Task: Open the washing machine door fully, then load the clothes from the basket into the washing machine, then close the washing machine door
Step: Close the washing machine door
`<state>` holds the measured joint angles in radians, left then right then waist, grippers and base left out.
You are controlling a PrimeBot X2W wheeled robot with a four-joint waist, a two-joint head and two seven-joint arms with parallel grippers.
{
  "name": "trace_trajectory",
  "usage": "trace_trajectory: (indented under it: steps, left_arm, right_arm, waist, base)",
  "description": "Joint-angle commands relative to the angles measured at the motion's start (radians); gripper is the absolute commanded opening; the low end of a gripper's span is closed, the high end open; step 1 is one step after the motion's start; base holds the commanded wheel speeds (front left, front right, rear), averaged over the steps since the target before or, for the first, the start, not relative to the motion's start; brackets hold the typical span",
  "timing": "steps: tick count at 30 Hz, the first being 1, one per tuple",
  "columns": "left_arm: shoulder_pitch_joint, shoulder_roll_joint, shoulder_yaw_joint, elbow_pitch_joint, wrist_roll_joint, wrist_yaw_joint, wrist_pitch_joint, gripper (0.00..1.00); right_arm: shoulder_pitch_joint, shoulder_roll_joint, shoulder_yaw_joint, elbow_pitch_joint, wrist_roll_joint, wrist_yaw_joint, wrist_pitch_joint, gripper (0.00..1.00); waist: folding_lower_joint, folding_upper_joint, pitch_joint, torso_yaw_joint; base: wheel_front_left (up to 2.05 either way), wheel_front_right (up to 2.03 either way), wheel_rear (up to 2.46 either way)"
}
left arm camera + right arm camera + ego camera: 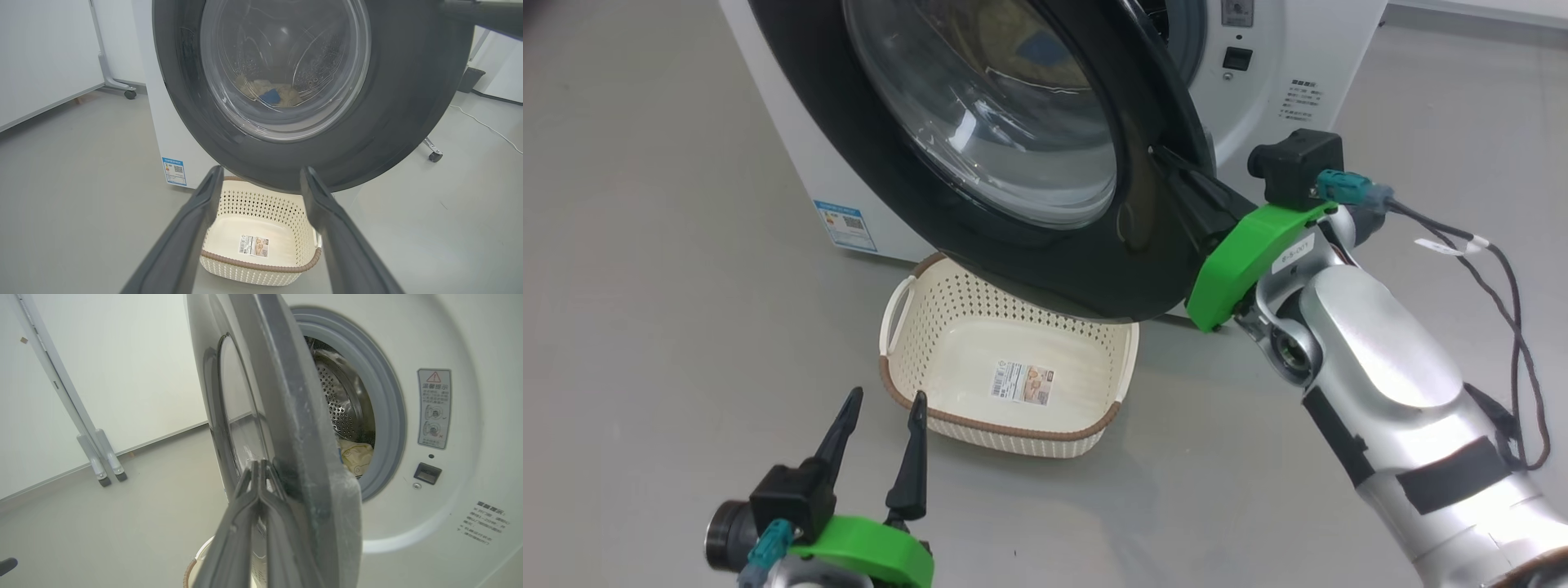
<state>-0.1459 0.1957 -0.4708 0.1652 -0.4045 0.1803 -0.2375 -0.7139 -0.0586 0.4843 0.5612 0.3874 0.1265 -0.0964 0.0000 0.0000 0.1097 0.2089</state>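
While the washing machine door (1013, 147) stands part-open, swung out from the washing machine (1262, 98) and overhanging the far end of the basket (956, 314), it lists as: large, round, wide glossy black rim, bulging clear glass bowl at centre carrying pale reflections. Washing machine: white front-loader on the grey floor (645, 327), grey rubber gasket (388, 396), perforated steel drum (343, 404), blue sticker (847, 224) low on its front. Clothes (267, 94): small cream-yellow bundle with a blue patch, lying low in the drum, seen through the glass and past the door's edge. Basket: cream, perforated sides, brown woven-look rim, white side handle, on the floor just before the machine, printed label (1023, 384) on its inner bottom. Left jaws: spread wide, gripping nothing, poised near the basket's near left corner, apart from it. Right jaws: pressed tight together, tips laid against the black rim on the door's right side.
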Motion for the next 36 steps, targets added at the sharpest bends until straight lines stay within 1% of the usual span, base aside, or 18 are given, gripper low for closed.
trace_trajectory:
  steps: [1, 8, 12, 18, 25, 36]
  left_arm:
    - [-0.049, 0.007, 0.030, -0.024, 0.006, -0.004, -0.011, 1.00]
    - [-0.058, 0.000, 0.028, -0.017, 0.008, -0.007, -0.016, 1.00]
    - [-0.060, -0.001, 0.026, -0.017, 0.011, -0.006, -0.018, 1.00]
    - [-0.077, -0.007, 0.021, -0.022, 0.019, -0.010, -0.020, 1.00]
    - [-0.115, -0.027, 0.007, -0.018, 0.031, -0.025, -0.022, 1.00]
    - [-0.173, -0.078, 0.004, -0.008, 0.061, -0.051, -0.024, 1.00]
  right_arm:
    - [-0.051, 0.008, -0.003, -0.017, 0.001, 0.004, -0.007, 0.00]
    - [-0.092, 0.008, -0.011, 0.046, 0.009, 0.004, -0.025, 0.00]
    - [-0.117, 0.008, -0.038, 0.086, 0.016, 0.004, -0.033, 0.00]
    - [-0.173, 0.004, -0.091, 0.149, -0.006, 0.004, -0.041, 0.00]
    - [-0.243, -0.037, -0.143, 0.203, -0.030, 0.004, -0.037, 0.00]
    - [-0.382, -0.114, -0.210, 0.298, -0.054, 0.004, -0.022, 0.00]
  waist:
    - [0.0000, 0.0000, 0.004, 0.004]
    - [0.0000, 0.0000, 0.015, 0.013]
    - [0.0000, 0.0000, 0.023, 0.015]
    - [0.0000, 0.0000, 0.052, 0.020]
    - [0.0000, 0.0000, 0.104, 0.053]
    - [0.0000, 0.0000, 0.200, 0.114]
  base:
    - [0.00, 0.00, 0.00]
    - [0.00, 0.00, 0.00]
    - [0.00, 0.00, 0.00]
    - [0.00, 0.00, 0.00]
    - [0.00, 0.00, 0.00]
    - [0.00, 0.00, 0.00]
